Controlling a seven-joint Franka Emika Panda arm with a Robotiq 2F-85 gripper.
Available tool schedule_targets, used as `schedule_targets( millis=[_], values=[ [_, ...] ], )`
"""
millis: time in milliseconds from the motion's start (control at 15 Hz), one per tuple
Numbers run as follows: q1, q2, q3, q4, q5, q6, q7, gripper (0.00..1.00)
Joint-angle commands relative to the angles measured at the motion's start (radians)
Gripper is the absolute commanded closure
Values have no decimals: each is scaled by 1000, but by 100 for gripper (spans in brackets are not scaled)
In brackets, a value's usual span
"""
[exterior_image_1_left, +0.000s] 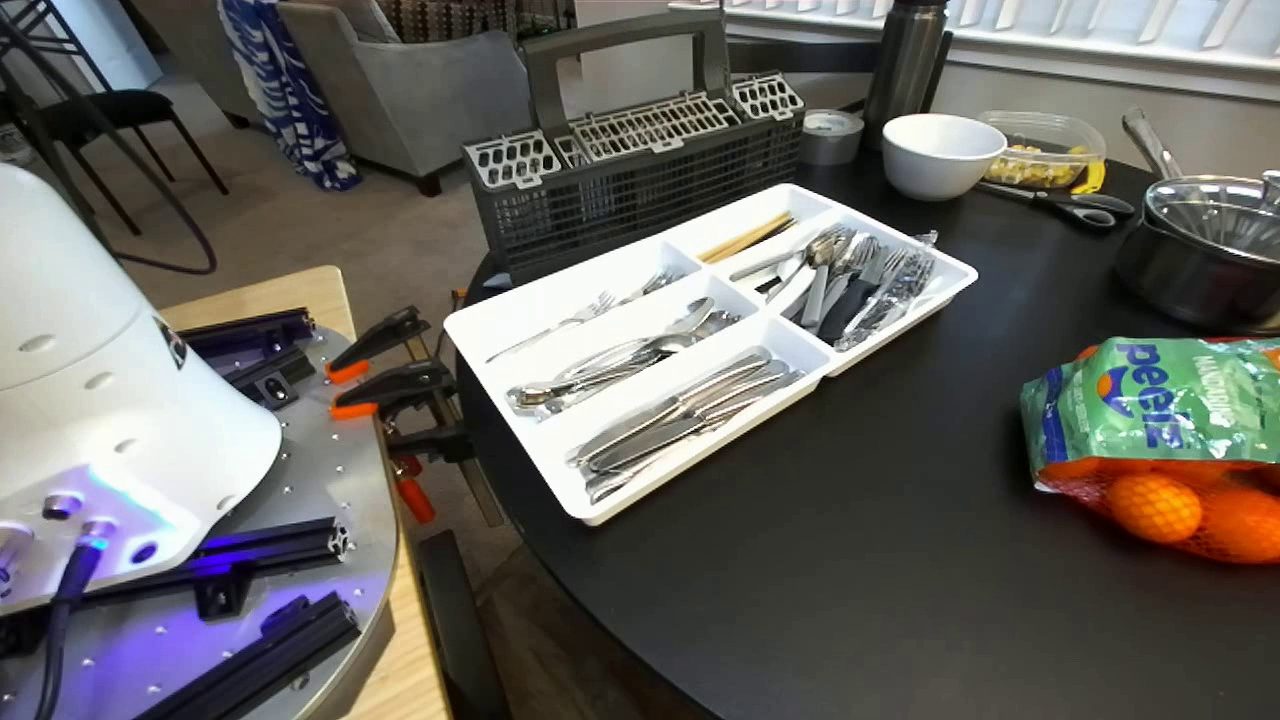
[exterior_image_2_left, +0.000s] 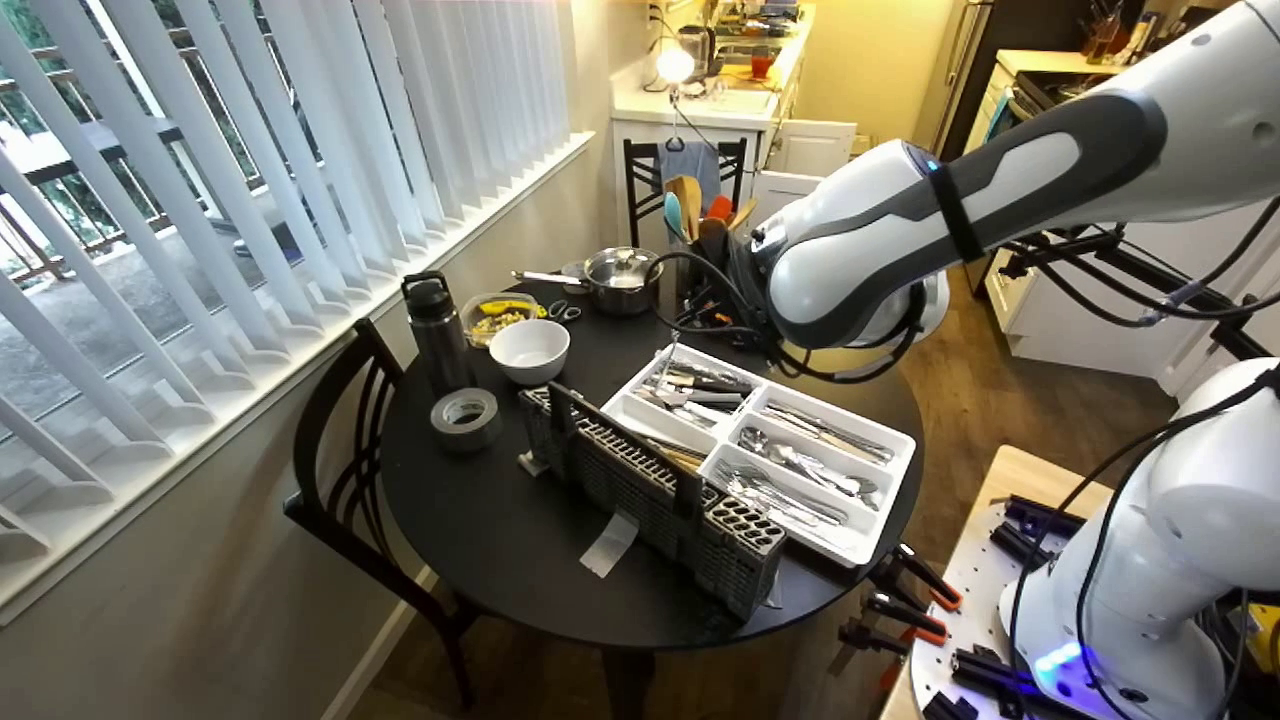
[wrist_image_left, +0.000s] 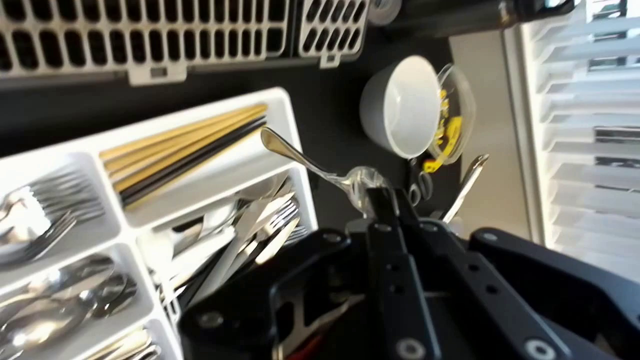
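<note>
My gripper (wrist_image_left: 390, 192) is shut, its black fingertips pinching clear plastic around one end of a metal utensil (wrist_image_left: 282, 145). In the wrist view the utensil's rounded end points toward the white cutlery tray (wrist_image_left: 280, 95); whether it is a spoon or another piece is hidden by plastic and fingers. In an exterior view a thin silvery piece (exterior_image_2_left: 671, 352) hangs below the wrist, over the tray's far end. Forks, spoons, knives, chopsticks (wrist_image_left: 185, 150) and mixed cutlery (exterior_image_1_left: 840, 280) fill the tray's compartments. The gripper is out of frame in an exterior view that shows the tray (exterior_image_1_left: 515, 415) closely.
A grey dishwasher basket (exterior_image_1_left: 640, 150) stands along the tray's side. Beyond the tray are a white bowl (exterior_image_1_left: 940, 155), a plastic food container (exterior_image_1_left: 1040, 150), scissors (exterior_image_1_left: 1085, 210) and a lidded pot (exterior_image_1_left: 1200, 250). A bag of mandarins (exterior_image_1_left: 1160, 430), tape roll (exterior_image_2_left: 466, 418) and bottle (exterior_image_2_left: 436, 330) also stand there.
</note>
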Motion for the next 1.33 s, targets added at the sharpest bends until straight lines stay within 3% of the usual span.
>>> schedule_targets(
  millis=[0, 133, 267, 333, 467, 667, 933, 1267],
  values=[
    [-280, -120, 116, -52, -281, -263, 219, 97],
    [-413, -108, 212, 19, -455, -429, 371, 97],
    [-420, -72, 224, 100, -574, -597, 475, 97],
    [-325, -32, 134, 139, -674, -673, 553, 97],
    [-228, 7, 63, 236, -716, -850, 596, 97],
    [-88, 92, -56, 340, -724, -1007, 633, 97],
    [20, 192, -183, 411, -712, -1122, 652, 97],
    [97, 307, -289, 441, -704, -1166, 649, 97]
  ],
)
